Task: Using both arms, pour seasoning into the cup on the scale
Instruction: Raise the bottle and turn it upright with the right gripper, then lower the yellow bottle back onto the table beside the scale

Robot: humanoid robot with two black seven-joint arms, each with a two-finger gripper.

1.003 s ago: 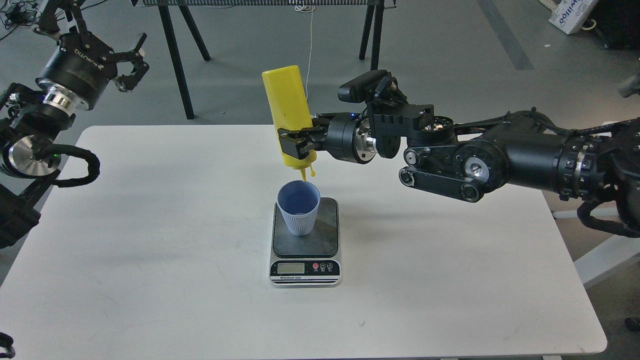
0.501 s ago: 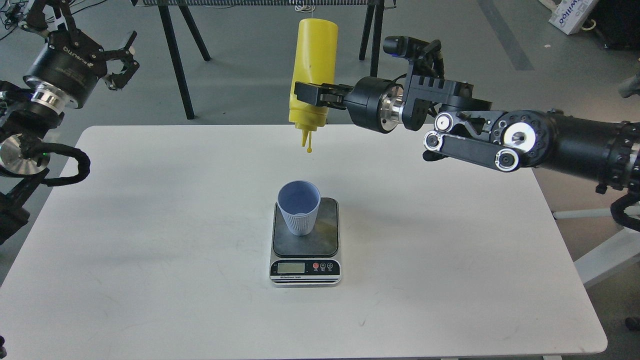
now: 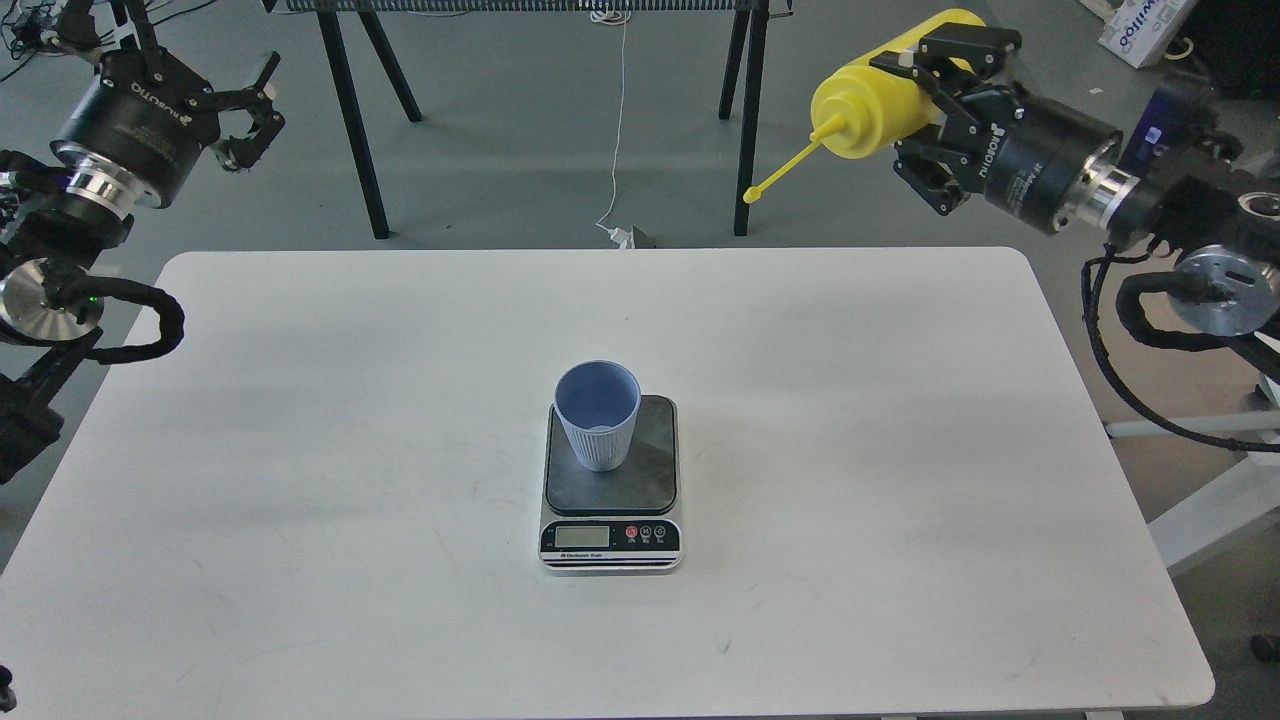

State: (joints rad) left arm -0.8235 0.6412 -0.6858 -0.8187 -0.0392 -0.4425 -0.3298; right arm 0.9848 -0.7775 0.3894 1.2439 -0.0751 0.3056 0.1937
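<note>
Right gripper (image 3: 925, 105) is clamped on the yellow seasoning bottle (image 3: 870, 115), held high past the table's far right corner, nozzle aimed left and slightly down, cap strap trailing. Left gripper (image 3: 250, 110) hangs at far left, fingers spread, holding nothing. Light-blue cup (image 3: 597, 428) stands upright on the scale (image 3: 612, 500), mid-way across the white table (image 3: 300, 450).

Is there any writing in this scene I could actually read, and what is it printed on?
Left claw: white lettering on its black wrist, upside down, reading ROBOTIQ.
Right claw: white lettering on its wrist, reading ROBOTIQ.
Scale: small label under a blank display, too blurred.
Box, top right: blue print, cut off, unclear.
</note>
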